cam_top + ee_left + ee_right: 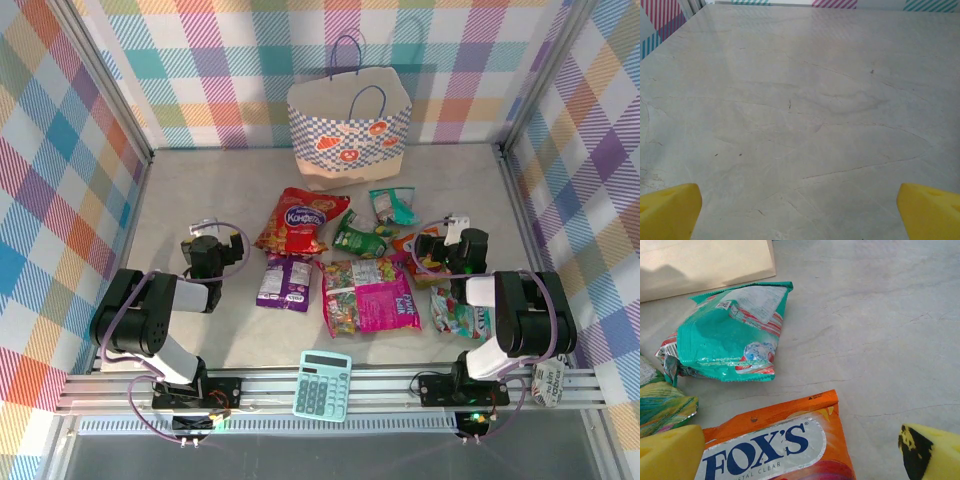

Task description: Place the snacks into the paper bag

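The paper bag [350,125] is seen upright at upper centre, the snacks [357,240] spread below it: the magenta packet [370,295] at centre, the red-orange packet [298,222] to its upper left. The left gripper [800,212] is held wide apart over the bare table [790,100]. The right gripper [800,452], likewise apart, is held over the orange Fox's packet [755,447].

Bright even light, soft shadows, sharp pics w/ slight glare

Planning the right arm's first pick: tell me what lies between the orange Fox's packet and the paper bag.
The teal packet lies between the orange Fox's packet and the paper bag, close to the bag's base. Nothing visible separates the open right gripper from the Fox's packet.
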